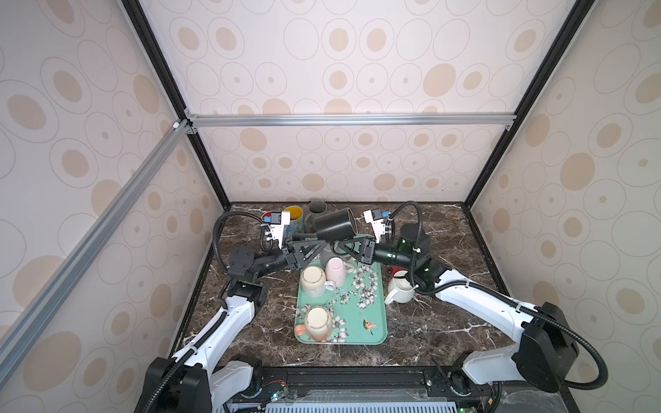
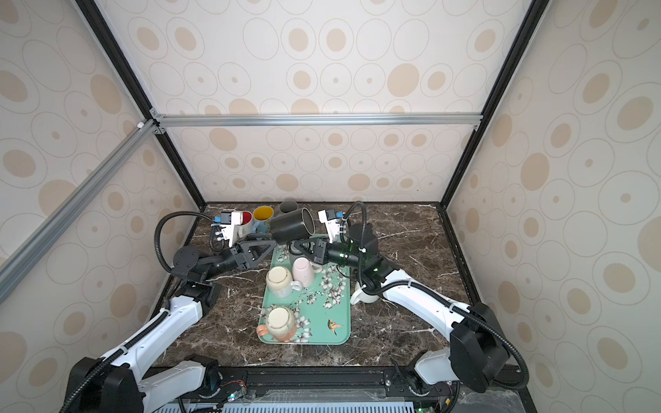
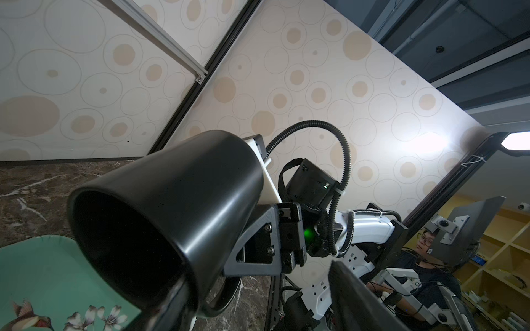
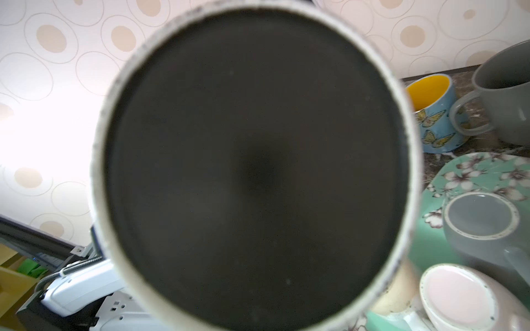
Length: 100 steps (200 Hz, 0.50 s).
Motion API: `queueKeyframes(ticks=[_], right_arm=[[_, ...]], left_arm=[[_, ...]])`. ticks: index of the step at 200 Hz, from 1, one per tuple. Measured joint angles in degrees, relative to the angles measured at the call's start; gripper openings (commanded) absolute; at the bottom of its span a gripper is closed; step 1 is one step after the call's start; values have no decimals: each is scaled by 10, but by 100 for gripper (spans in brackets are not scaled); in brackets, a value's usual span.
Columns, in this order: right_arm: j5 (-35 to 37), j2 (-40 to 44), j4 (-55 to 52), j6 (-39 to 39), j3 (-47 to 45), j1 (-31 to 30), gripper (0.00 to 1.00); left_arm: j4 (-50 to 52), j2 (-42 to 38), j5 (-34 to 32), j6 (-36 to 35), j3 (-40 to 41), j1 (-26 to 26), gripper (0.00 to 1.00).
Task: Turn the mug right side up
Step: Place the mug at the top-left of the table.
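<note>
Top views: both show a black mug point(image 1: 336, 223) held clear of the table point(image 1: 447, 321), tipped on its side.
Mug mouth: faces 9 o'clock, toward the left arm; the base faces 3 o'clock.
Mug place: in the air over the 12 o'clock end of the green tray point(image 1: 384, 332), between the 2 arms.
Right gripper point(image 1: 339, 246): reaches in from 3 o'clock, jaws clamped tight on the mug's handle at the mug's 6 o'clock side.
Left gripper point(image 1: 322, 245): reaches in from 9 o'clock, jaws apart, tips at the mouth end of the mug.
Left wrist view: looks into the mug's dark mouth; 1 of the left fingers point(image 3: 352, 295) stands well off the rim, the other lies right at the rim, and contact there cannot be told.
Right wrist view: the mug's base fills the middle, a dark disc inside a pale ring.
Tray load: 4 cups, all bottom up; a grey cup point(image 4: 481, 217) at 12 o'clock under the held mug, a pink cup point(image 1: 336, 268) beside it, a cream cup point(image 1: 313, 280) at 10 o'clock, a cream-and-orange cup point(image 1: 317, 320) at 7 o'clock.
Back row: at 11 o'clock from the tray, a red mug point(image 2: 246, 219), a blue mug point(image 1: 295, 216) with a yellow inside and a grey mug point(image 1: 317, 208), mouths up by the far wall.
White mug point(image 1: 398, 291): on the table at 3 o'clock from the tray, just beside it, partly under the right arm.
</note>
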State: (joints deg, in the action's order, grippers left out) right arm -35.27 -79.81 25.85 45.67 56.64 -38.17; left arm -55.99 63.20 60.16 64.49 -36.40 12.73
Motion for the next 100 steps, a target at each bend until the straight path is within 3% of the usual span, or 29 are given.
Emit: queueKeyframes(ticks=[20, 75, 100], right_arm=[[-19, -14, 14, 17, 9, 0, 0], [-67, -26, 41, 44, 25, 0, 0], [-85, -31, 51, 49, 32, -1, 0]], left_arm=[[-36, 6, 4, 26, 3, -1, 66], [-134, 28, 12, 99, 5, -9, 25], [-177, 39, 13, 129, 5, -10, 17]])
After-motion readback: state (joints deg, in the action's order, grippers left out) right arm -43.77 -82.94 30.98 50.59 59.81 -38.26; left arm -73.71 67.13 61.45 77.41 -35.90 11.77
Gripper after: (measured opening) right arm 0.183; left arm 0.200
